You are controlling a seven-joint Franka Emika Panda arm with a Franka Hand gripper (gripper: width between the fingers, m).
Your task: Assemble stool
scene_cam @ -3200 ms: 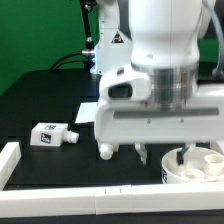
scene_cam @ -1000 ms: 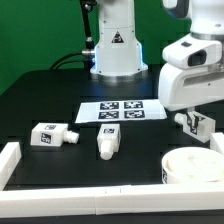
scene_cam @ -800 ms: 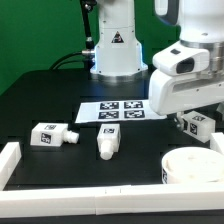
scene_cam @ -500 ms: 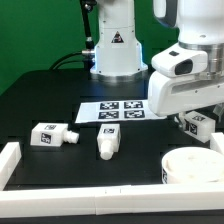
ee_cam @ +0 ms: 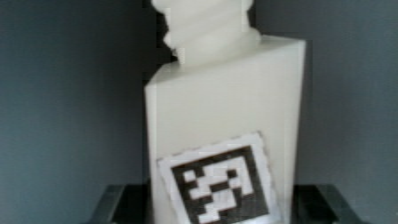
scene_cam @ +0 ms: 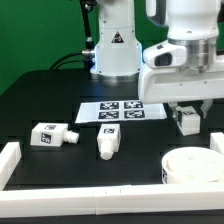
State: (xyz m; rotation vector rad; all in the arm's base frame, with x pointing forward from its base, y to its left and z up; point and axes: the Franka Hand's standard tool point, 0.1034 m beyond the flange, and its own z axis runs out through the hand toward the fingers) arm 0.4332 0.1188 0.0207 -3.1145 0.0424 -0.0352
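The gripper (scene_cam: 187, 113) is clenched on the held leg (scene_cam: 187, 122). In the wrist view the dark fingers (ee_cam: 125, 206) press against both sides of the leg's (ee_cam: 222, 110) tagged end, with only that width between them. The jaws touch nothing else.

From the fingers, the leg's long axis runs straight out. Its narrower end points away from them and its tagged face is turned toward the wrist camera. In the exterior view only a short blocky part shows under the hand, so whether the leg is off the table (scene_cam: 40, 100) cannot be told.

The held leg is on the exterior view's right, just beyond the seat (scene_cam: 195, 166) and beside the marker board (scene_cam: 120, 110). A second leg (scene_cam: 107, 142) lies flat in front of the board with its narrow end toward the front rail (scene_cam: 80, 190). A third leg (scene_cam: 50, 135) lies flat farther to the exterior view's left, its narrow end pointing to that view's right.
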